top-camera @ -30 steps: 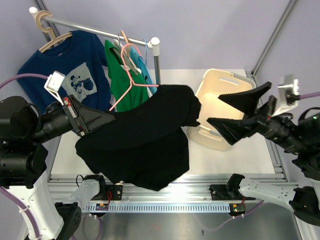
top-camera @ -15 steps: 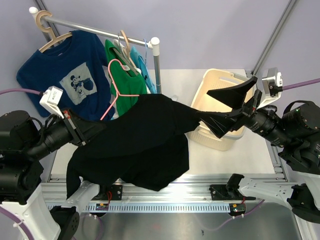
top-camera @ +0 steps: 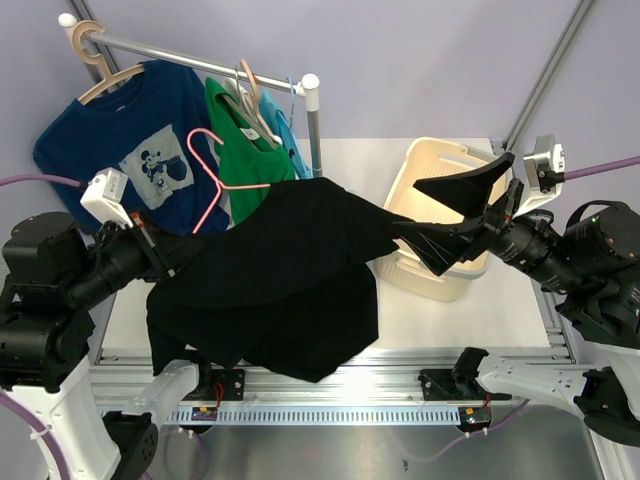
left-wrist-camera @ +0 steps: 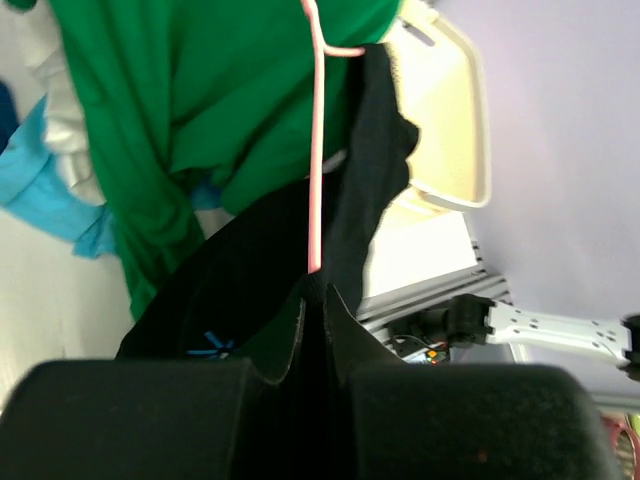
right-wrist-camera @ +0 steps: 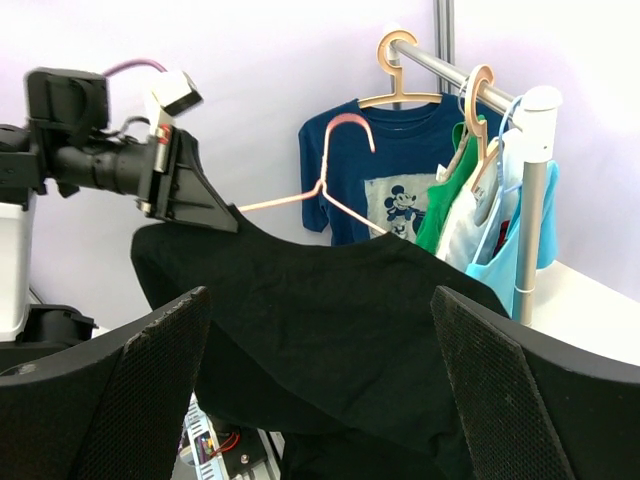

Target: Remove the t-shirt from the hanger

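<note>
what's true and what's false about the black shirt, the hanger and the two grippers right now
1. The right gripper is open. True.
2. The black t-shirt lies in the basket. False: it hangs in the air, held up by the left gripper.
3. The left gripper is shut on the black t-shirt. True.
4. The pink hanger is hooked over the rail. False: its hook is off the rail, and its lower part sits in the black t-shirt.
5. A blue t-shirt hangs on the rail. True.
</note>
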Tool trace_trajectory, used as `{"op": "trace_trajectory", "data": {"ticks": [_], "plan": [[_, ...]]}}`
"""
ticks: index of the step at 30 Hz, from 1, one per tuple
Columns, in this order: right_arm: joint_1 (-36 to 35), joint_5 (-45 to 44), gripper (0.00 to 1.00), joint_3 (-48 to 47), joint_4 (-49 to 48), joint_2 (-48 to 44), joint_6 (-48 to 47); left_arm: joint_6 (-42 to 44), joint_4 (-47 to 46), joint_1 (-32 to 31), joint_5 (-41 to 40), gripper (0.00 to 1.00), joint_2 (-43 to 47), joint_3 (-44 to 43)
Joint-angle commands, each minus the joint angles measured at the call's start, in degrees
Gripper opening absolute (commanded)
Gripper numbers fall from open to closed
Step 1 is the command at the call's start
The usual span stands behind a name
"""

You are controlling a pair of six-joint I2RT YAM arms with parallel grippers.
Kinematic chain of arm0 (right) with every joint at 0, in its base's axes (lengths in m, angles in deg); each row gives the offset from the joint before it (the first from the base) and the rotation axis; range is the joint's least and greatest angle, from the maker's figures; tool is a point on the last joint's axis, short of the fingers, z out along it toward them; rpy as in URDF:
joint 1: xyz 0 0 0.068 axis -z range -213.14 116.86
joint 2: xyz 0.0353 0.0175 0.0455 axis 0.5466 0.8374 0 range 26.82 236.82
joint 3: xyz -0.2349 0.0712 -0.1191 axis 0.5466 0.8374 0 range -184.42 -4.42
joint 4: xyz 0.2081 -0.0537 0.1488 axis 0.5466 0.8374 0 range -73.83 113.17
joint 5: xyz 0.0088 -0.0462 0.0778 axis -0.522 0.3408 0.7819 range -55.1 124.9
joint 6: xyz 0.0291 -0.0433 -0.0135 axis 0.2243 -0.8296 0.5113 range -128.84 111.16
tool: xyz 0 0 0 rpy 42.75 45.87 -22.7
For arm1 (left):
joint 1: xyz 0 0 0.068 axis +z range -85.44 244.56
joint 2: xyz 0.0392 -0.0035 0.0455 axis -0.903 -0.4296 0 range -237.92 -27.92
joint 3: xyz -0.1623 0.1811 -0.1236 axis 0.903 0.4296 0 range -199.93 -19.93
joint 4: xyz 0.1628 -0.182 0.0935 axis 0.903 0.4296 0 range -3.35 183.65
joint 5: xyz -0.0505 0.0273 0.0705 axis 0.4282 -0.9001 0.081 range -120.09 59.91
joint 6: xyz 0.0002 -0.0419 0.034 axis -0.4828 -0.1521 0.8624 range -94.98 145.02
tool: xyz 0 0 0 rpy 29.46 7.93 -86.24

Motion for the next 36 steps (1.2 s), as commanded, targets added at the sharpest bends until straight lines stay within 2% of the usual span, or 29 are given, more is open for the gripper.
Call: {"op": "trace_trajectory", "data": {"ticks": [1,2,6,10,15,21,32,36], "plan": [[-0.4,-0.8,0.98,0.1,-1.8,0.7,-0.3,-0.8,-5.3,0.1,-6.1,0.0,2.0,7.8],[-0.4,-0.8,0.98,0.2,-1.7,0.8,-0.4,-1.2,-8.8,0.1,-4.2,0.0,4.7,9.2],[-0.4,-1.5,0.98,1.4,-2.2,1.9,-1.0,-1.9,-11.9,0.2,-1.1,0.0,9.6,11.0],[-0.5,-1.4,0.98,4.2,-4.5,3.9,-1.1,-3.8,-17.2,0.2,7.9,0.0,14.9,15.8],[-0.5,-0.7,0.98,3.9,-5.3,8.5,-1.0,-2.5,-19.7,0.1,5.6,0.0,19.0,22.5],[-0.4,0.0,0.98,3.3,-6.4,10.2,-0.4,-1.9,-26.1,0.2,8.9,0.0,20.1,29.3],[-0.8,0.6,0.94,1.3,-9.1,19.3,2.5,1.1,-29.0,0.1,13.2,0.0,23.0,37.1],[-3.7,-2.1,0.91,-3.5,-8.5,24.7,0.4,2.3,-29.1,0.1,14.2,0.0,24.2,38.3]]}}
